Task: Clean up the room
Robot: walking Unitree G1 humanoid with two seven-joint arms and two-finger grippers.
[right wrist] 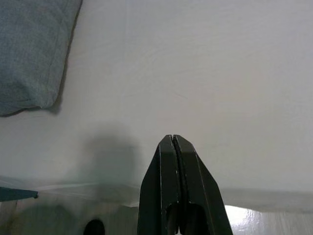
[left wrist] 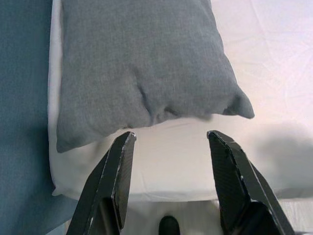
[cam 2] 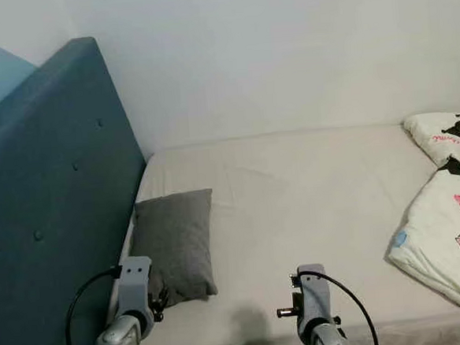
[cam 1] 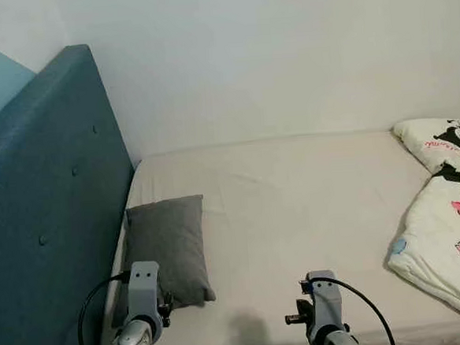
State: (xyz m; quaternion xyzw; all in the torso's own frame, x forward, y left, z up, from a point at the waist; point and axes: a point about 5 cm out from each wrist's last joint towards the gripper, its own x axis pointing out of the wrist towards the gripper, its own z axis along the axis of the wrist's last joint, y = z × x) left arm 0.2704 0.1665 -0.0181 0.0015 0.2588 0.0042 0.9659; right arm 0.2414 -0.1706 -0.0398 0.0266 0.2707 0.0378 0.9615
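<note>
Item: grey pillow (cam 1: 166, 248), lying flat on the bed (cam 1: 296, 215) beside the blue headboard (cam 1: 50, 201). Likely soft, light, compressible; best pinched at its near corner. Left gripper (left wrist: 168, 147) spread wide just short of it; right gripper (right wrist: 174, 147) closed, empty.

Bed (cam 2: 296, 215) with cream sheet, set against white wall (cam 2: 285, 50). Blue buttoned headboard (cam 2: 50, 201) along left side. Grey pillow (cam 2: 174, 243) flat on sheet, just beside headboard. White cartoon-print blanket (cam 2: 446, 213) bunched at right edge. Left arm (cam 2: 122, 326) raised at near edge before pillow; right arm (cam 2: 315, 313) raised mid-bed, cable looped at wrist.
</note>
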